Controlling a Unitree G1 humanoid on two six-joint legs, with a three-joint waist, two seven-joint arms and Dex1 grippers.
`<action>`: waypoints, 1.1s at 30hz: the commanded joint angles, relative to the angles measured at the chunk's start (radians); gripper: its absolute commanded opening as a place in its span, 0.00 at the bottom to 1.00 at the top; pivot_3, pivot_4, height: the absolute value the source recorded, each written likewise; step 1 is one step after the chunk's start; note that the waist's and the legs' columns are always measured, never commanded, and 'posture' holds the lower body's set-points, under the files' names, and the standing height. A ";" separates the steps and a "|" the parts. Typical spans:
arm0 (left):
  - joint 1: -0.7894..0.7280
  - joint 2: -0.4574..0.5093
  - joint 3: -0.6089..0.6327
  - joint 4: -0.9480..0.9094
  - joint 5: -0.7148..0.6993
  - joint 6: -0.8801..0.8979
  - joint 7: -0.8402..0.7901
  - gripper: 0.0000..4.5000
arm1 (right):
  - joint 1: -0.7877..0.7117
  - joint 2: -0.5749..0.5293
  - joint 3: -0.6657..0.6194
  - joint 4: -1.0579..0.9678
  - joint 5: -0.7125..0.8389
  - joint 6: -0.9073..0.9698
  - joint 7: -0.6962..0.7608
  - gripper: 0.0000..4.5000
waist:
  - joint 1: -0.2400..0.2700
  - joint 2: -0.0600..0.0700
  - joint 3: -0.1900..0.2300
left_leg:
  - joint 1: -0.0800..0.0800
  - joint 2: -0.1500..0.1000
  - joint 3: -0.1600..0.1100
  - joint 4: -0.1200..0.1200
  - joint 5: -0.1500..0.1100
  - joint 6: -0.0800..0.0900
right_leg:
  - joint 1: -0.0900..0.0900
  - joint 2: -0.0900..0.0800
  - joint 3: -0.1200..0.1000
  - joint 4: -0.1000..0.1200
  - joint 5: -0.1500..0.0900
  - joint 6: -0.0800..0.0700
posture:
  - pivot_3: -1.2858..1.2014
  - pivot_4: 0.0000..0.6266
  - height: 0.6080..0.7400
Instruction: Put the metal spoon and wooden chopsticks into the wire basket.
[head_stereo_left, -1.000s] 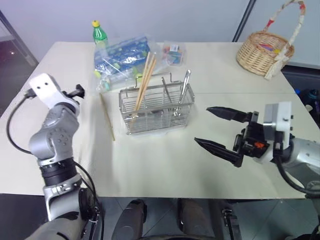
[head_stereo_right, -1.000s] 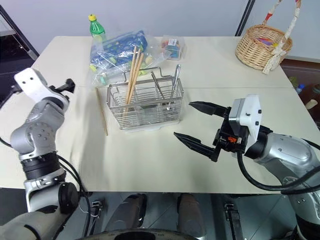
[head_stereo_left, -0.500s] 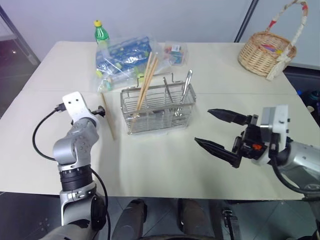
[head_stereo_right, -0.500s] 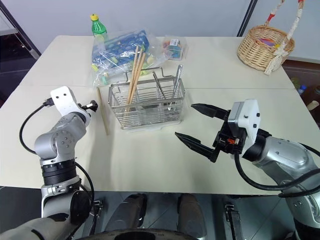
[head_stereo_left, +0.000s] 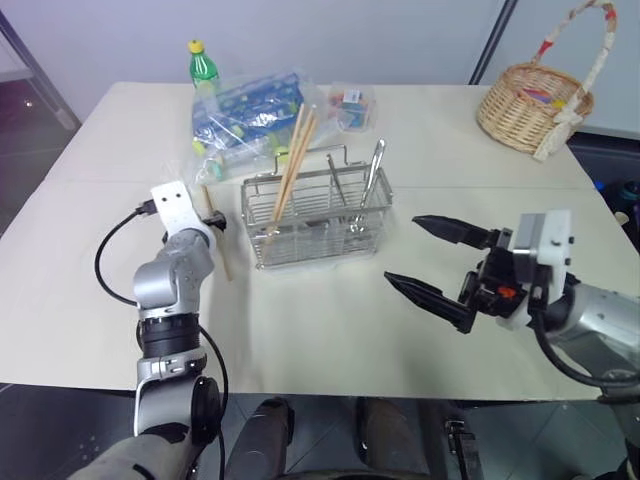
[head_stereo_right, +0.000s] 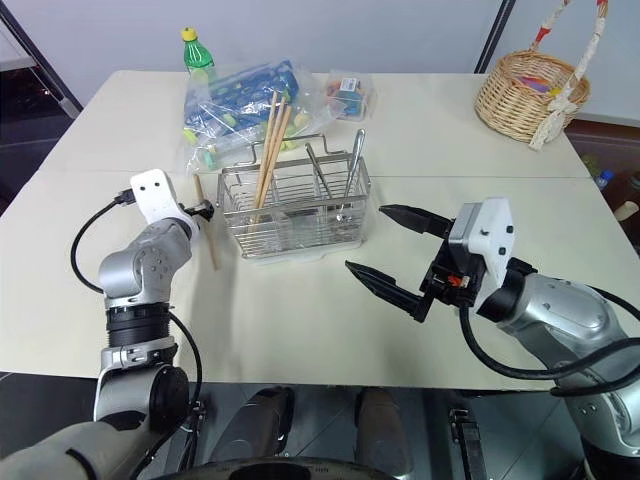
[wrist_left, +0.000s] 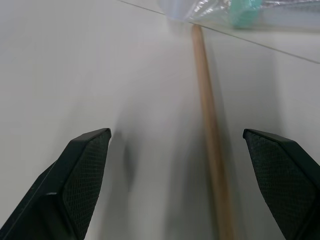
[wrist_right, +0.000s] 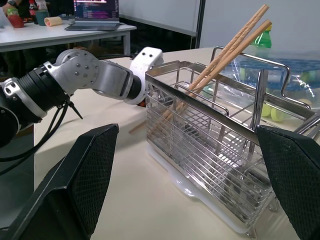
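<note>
The wire basket (head_stereo_left: 313, 218) stands near the middle of the pale counter (head_stereo_left: 330, 320). Several wooden chopsticks (head_stereo_left: 292, 160) lean upright in its left part, their tips rising above the rim, and the metal spoon (head_stereo_left: 368, 180) stands in its right part beside another metal utensil. One more chopstick (head_stereo_right: 205, 232) lies flat on the counter just left of the basket, running away from the robot towards a clear plastic bag (head_stereo_left: 245, 120) of small coloured items.

The left pincer (wrist_left: 200, 180) is low over that lying chopstick with its two black fingers spread wide and nothing between them; in the left wrist view the stick runs between the fingers, nearer one than the other. The right pincer (head_stereo_left: 432, 260) hangs above the counter to the right of the basket, pointing towards it, fingers wide apart and empty.

A green bottle (head_stereo_left: 202, 66) stands behind the bag, and a wicker basket (head_stereo_left: 530, 100) sits at the far right corner.
</note>
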 joint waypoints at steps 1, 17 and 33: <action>-0.034 0.013 -0.026 0.024 0.050 0.030 0.014 0.99 | -0.018 0.004 0.000 -0.035 -0.007 -0.021 -0.008 1.00 | -0.002 0.000 0.000 | 0.000 0.000 0.000 0.000 0.000 0.000 | 0.000 0.000 0.000 0.000 0.000 0.000 | 0.52 0.24 1.00; -0.033 -0.026 0.035 0.036 0.078 0.080 0.031 0.37 | -0.050 0.017 0.002 -0.024 -0.016 -0.016 -0.038 1.00 | -0.010 0.000 0.000 | 0.003 0.000 0.000 0.000 0.000 0.000 | 0.001 0.000 0.000 0.001 0.000 0.000 | 0.52 0.24 1.00; -0.011 0.004 0.090 -0.023 0.070 0.078 -0.021 0.01 | -0.055 0.014 -0.012 0.002 -0.005 -0.007 -0.031 1.00 | -0.027 0.000 0.000 | 0.005 0.000 0.001 -0.001 0.000 0.000 | 0.003 0.000 0.000 0.002 0.000 0.000 | 0.52 0.24 1.00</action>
